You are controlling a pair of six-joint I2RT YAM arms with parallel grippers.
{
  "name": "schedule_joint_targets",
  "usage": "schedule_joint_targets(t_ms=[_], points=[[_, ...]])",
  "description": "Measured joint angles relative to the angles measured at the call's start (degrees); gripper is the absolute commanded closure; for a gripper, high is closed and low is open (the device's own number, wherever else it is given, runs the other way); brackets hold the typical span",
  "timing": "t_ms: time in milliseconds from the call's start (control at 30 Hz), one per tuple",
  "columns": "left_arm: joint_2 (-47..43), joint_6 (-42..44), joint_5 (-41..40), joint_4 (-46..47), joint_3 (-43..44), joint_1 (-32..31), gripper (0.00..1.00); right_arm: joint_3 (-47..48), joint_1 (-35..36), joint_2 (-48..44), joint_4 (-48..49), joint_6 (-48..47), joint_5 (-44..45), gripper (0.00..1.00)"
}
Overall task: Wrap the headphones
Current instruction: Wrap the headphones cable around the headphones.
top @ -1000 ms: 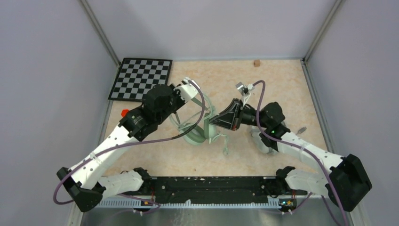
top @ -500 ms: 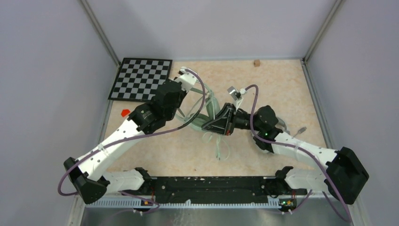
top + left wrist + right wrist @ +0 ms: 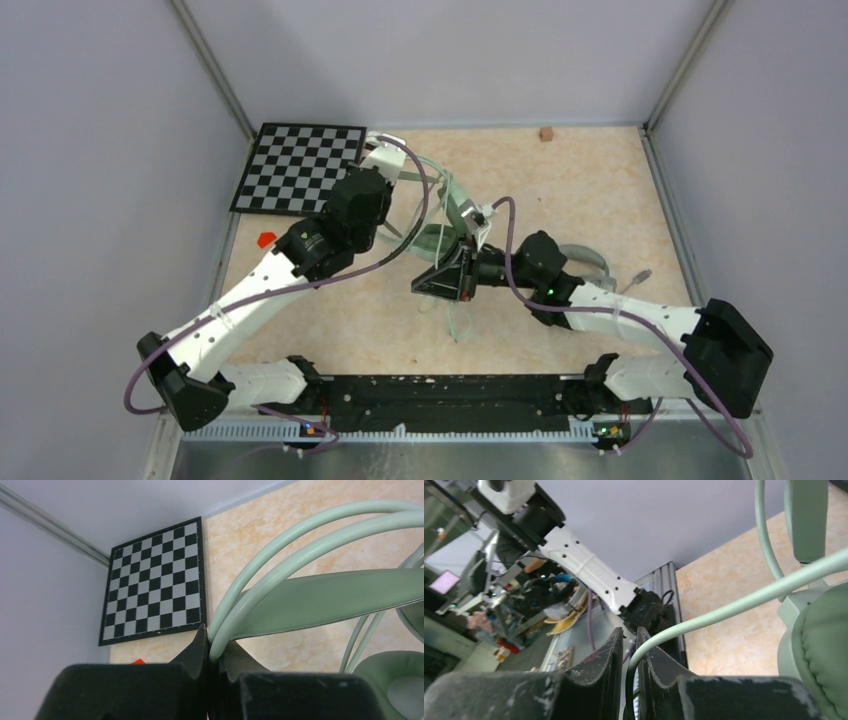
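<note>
two headsets in play: the mint-green headset (image 3: 432, 241) hung mid-frame, its two headband wires (image 3: 280, 545) clamped tight in the left gripper (image 3: 212, 641). the right gripper (image 3: 630, 637) pinched the one pale-green cable (image 3: 724, 605). the white headset (image 3: 592, 258) lay centre-right.

**Matt plastic, soft padding, stone-look top**

The green headphones (image 3: 350, 592) have smooth, faintly shiny plastic hoops, a flat leather-like strap (image 3: 300, 610) with a dark edge, and a soft matt ear pad (image 3: 824, 650). Their cable (image 3: 734, 605) looks smooth and rubbery. The left gripper (image 3: 212, 640) is black matt plastic, slightly grainy. The right gripper (image 3: 629, 640) is the same, scuffed pale. The table (image 3: 300, 510) is matt, marbled beige like stone. At far left, the chequered board (image 3: 155, 580) is flat and printed.
</note>
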Motion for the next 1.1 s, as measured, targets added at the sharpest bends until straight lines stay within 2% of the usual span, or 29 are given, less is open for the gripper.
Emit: schedule_joint_targets(t_ms=[200, 300, 467, 600, 767, 1100], points=[[-2.80, -7.37, 2.32, 1.95, -0.37, 0.00, 1.00, 0.63, 2.62, -3.37, -11.08, -8.68, 10.05, 0.83], [-5.01, -11.69, 3.32, 3.28, -0.92, 0.00, 1.00, 0.59, 3.50, -6.38, -13.70, -11.58, 15.93, 0.83], [-7.32, -18.69, 6.08, 5.70, -1.75, 0.00, 1.00, -0.87, 6.12, -10.14, -12.48, -17.79, 23.50, 0.81], [-7.30, -22.82, 8.41, 6.49, -1.77, 0.02, 1.00, -2.08, 7.87, -9.77, -11.91, -22.86, 26.45, 0.79], [-7.30, -26.25, 9.44, 7.04, -1.84, 0.26, 1.00, -3.28, 8.61, -9.18, -10.88, -26.95, 29.42, 0.71], [-7.85, -30.08, 12.17, 9.05, -3.21, 0.33, 1.00, -6.21, 10.01, -7.41, -7.10, -32.92, 34.32, 0.68]])
